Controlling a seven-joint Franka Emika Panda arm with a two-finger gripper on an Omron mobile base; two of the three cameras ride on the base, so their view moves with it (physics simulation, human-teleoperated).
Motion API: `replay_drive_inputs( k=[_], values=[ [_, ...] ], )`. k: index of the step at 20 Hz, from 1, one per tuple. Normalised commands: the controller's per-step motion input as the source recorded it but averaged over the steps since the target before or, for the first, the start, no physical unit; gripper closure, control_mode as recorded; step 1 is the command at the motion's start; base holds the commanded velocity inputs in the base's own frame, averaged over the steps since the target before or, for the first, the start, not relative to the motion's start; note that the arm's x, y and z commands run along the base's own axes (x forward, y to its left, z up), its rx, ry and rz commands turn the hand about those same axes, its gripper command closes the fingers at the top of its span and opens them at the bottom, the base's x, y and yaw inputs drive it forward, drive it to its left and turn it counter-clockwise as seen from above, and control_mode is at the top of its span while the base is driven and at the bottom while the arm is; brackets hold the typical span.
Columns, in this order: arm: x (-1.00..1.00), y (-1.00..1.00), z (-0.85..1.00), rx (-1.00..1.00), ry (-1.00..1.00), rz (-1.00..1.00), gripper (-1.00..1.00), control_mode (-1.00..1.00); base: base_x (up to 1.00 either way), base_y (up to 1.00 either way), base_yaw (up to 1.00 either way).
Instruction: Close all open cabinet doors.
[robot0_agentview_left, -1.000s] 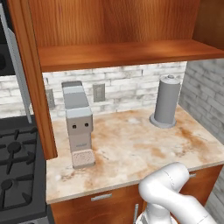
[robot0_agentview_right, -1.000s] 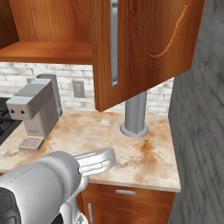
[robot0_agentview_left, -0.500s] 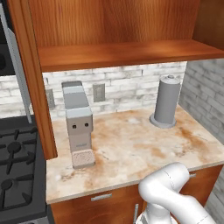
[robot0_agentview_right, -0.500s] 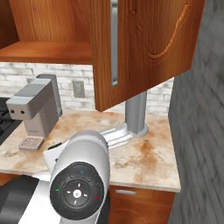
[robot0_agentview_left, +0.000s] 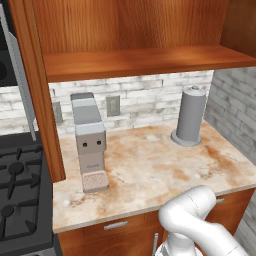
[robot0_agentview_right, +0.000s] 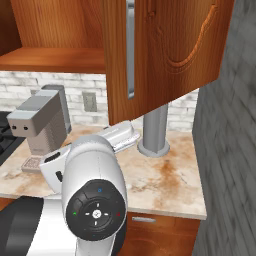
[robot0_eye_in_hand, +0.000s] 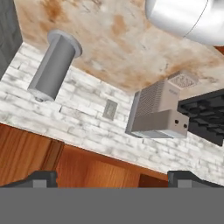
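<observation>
The wall cabinet stands open, its wooden shelf (robot0_agentview_left: 145, 60) bare. One cabinet door (robot0_agentview_right: 170, 50) swings out toward me at the right, its long silver handle (robot0_agentview_right: 131, 50) facing me. The other open cabinet door (robot0_agentview_left: 31, 85) shows edge-on at the left, with its handle (robot0_agentview_left: 19, 80) beside the stove. My gripper (robot0_eye_in_hand: 113, 180) is open with nothing between its fingertips (robot0_eye_in_hand: 41, 178), high above the counter and in front of the cabinet. The hand view is rolled over, with the cabinet's open inside (robot0_eye_in_hand: 87, 168) just past the tips. My white hand (robot0_agentview_right: 120, 136) sits in front of the right door.
A grey coffee machine (robot0_agentview_left: 89, 142) stands on the marbled counter (robot0_agentview_left: 150, 170) near the left door. A grey cylinder (robot0_agentview_left: 190, 116) stands at the back right by the grey side wall (robot0_agentview_right: 225, 165). A black stove (robot0_agentview_left: 20, 200) lies left. My arm's elbow (robot0_agentview_right: 95, 200) blocks the foreground.
In the right base view my arm has swung up and round, so its round joint cap now faces the camera. The hand has reached further toward the grey cylinder. The doors have not moved.
</observation>
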Motion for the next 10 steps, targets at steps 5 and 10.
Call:
replay_drive_inputs(
  k=[5, 10],
  values=[
    [0.02, -0.15, 0.08, -0.22, -0.2, 0.21, -1.0, -1.0, 0.0, 0.0, 0.0],
    [-0.06, -0.58, 0.0, -0.1, -0.1, 0.13, -1.0, -1.0, 0.0, 0.0, 0.0]
  ],
)
